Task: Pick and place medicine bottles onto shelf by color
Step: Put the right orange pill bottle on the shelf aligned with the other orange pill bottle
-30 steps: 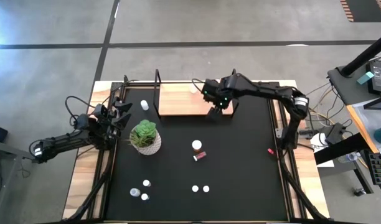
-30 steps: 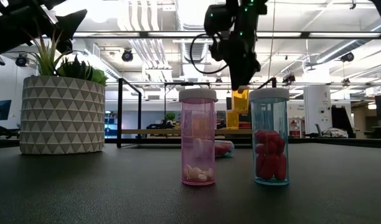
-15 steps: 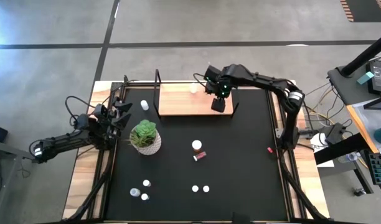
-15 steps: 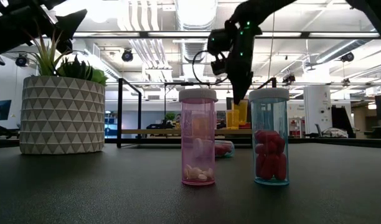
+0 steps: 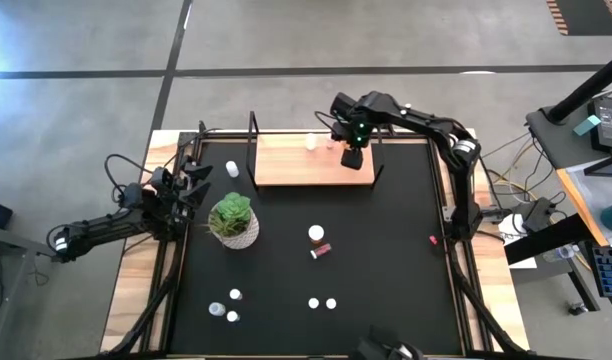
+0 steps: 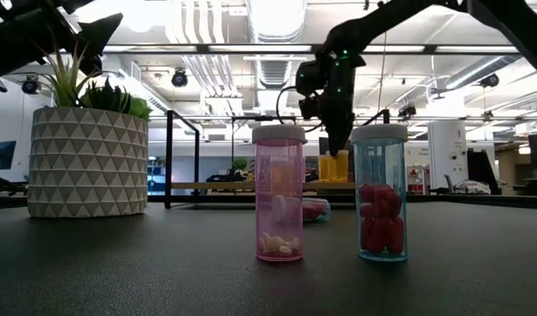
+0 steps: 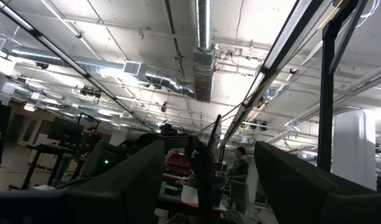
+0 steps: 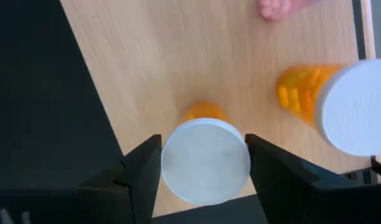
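My right gripper [image 5: 352,158] is over the right part of the light-wood shelf [image 5: 286,160], shut on an orange medicine bottle [image 8: 206,160] with a white cap. A second orange bottle [image 8: 340,99] stands on the board beside it, and a pink one [image 8: 271,9] farther off. A white-capped bottle [image 5: 310,141] stands at the shelf's far edge. Several more bottles stand or lie on the black table, such as a pair near the middle [image 5: 317,240]. My left gripper [image 5: 191,185] waits open at the table's left edge. My right gripper pinches the orange bottle at its white cap [image 8: 169,163] between its two fingers, one on each side. The fingers come from above, pointing down. The bottle is upright below them [image 6: 334,167], at the shelf board; whether its bottom touches the board I cannot tell.
A potted plant [image 5: 233,220] stands left of the table's middle. The shelf's black upright frames [image 5: 254,150] rise at its two ends. Two bottles, pink [image 6: 279,195] and blue-tinted with red pills [image 6: 381,193], stand close to the low camera. Several bottles group near the table's near edge [image 5: 226,308].
My right gripper has carried the orange bottle from the shelf's near edge toward its far edge and downward to the board, staying shut on it; the bottle has stayed upright.
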Robot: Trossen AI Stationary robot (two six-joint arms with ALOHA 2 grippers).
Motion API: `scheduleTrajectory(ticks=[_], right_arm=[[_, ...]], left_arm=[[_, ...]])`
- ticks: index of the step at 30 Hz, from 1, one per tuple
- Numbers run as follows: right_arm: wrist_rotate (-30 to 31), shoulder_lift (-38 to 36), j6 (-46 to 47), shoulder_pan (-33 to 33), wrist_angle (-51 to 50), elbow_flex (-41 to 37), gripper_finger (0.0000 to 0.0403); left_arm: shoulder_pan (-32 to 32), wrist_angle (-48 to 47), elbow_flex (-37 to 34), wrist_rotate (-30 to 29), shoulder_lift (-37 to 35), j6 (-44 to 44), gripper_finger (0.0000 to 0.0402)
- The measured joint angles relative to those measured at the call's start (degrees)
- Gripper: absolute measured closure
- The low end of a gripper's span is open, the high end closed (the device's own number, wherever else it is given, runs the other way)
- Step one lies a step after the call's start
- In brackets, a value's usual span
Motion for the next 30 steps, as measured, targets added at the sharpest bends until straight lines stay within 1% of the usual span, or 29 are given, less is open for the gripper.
scheduleTrajectory(ticks=[12, 18, 30], right_arm=[[-0.1, 3.3, -1.2, -0.1, -0.9, 4.6, 0.0195], [-0.1, 5.0, -0.8, -0.2, -3.6, 7.1, 0.0195], [0.2, 5.1, -0.2, -0.6, -4.1, 7.7, 0.0195]], left_arm=[[0.0, 0.0, 0.0, 0.0, 0.0, 0.0, 0.0168], [0.0, 0.0, 0.0, 0.0, 0.0, 0.0, 0.0168], [0.0, 0.0, 0.0, 0.0, 0.0, 0.0, 0.0168]])
